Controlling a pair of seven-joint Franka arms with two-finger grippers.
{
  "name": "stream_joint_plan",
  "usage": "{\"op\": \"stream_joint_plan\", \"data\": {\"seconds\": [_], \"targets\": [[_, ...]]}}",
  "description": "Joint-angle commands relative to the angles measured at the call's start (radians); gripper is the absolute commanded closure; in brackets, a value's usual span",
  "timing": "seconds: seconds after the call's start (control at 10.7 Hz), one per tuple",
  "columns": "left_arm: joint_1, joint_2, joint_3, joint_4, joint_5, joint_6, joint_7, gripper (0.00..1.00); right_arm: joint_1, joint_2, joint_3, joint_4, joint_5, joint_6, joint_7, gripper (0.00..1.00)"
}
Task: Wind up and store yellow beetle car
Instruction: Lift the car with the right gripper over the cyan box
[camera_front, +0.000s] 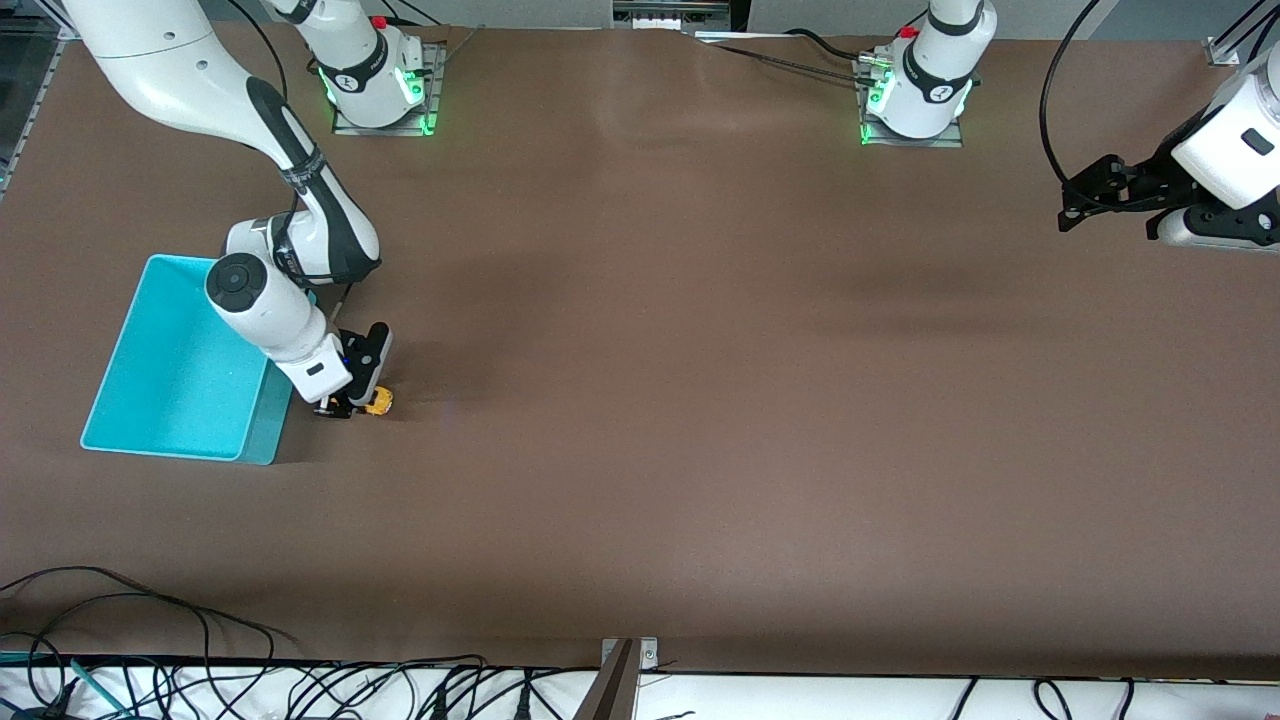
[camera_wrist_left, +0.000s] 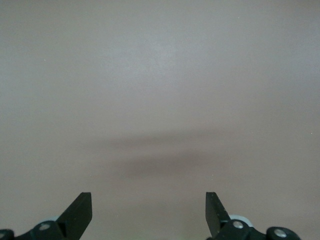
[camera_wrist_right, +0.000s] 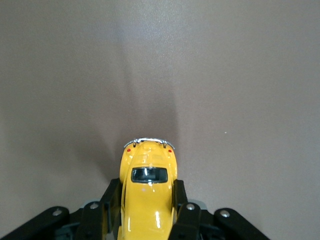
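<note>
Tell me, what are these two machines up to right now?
The right arm's tool is clamped on a tiny yellow beetle car down at the brown table, just beside the turquoise bin. The bin has nothing in it, so the car is not stored yet. The left arm's tool waits open at its own end, holding nothing.

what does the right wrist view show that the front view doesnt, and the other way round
Only the right wrist view shows the yellow beetle car close up: its rear window, chrome bumper and two red tail lights, with the right gripper shut on its sides.

Only the front view shows the turquoise bin beside that gripper, both arm bases, and the left gripper waiting over the left arm's end of the table.

Both show the car in the right gripper's jaws low at the brown table.
</note>
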Motion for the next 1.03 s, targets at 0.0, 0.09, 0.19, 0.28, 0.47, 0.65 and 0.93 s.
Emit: {"op": "stream_joint_plan", "data": {"seconds": [0.0, 0.09, 0.19, 0.28, 0.47, 0.65, 0.93], "targets": [[0.006, 0.017, -0.003, 0.037, -0.013, -0.026, -0.007, 0.00, -0.017, -0.051, 0.009, -0.013, -0.017, -0.019, -0.029, 1.00], [0.006, 0.017, -0.003, 0.037, -0.013, -0.026, -0.007, 0.00, -0.017, -0.086, 0.009, -0.013, -0.017, -0.066, -0.032, 1.00], [0.006, 0.017, -0.003, 0.037, -0.013, -0.026, -0.007, 0.00, -0.017, -0.122, 0.009, -0.013, -0.017, -0.120, -0.038, 1.00], [0.006, 0.017, -0.003, 0.037, -0.013, -0.026, -0.007, 0.00, -0.017, -0.161, 0.009, -0.013, -0.016, -0.178, -0.041, 1.00], [0.006, 0.017, -0.003, 0.037, -0.013, -0.026, -0.007, 0.00, -0.018, -0.232, 0.011, -0.011, -0.008, -0.293, -0.052, 1.00], [0.006, 0.017, -0.002, 0.037, -0.013, -0.026, -0.007, 0.00, -0.018, -0.290, 0.017, -0.010, -0.006, -0.371, -0.058, 1.00], [0.006, 0.017, -0.002, 0.037, -0.013, -0.026, -0.007, 0.00, -0.070, -0.361, 0.018, -0.005, 0.001, -0.483, -0.191, 1.00]]}}
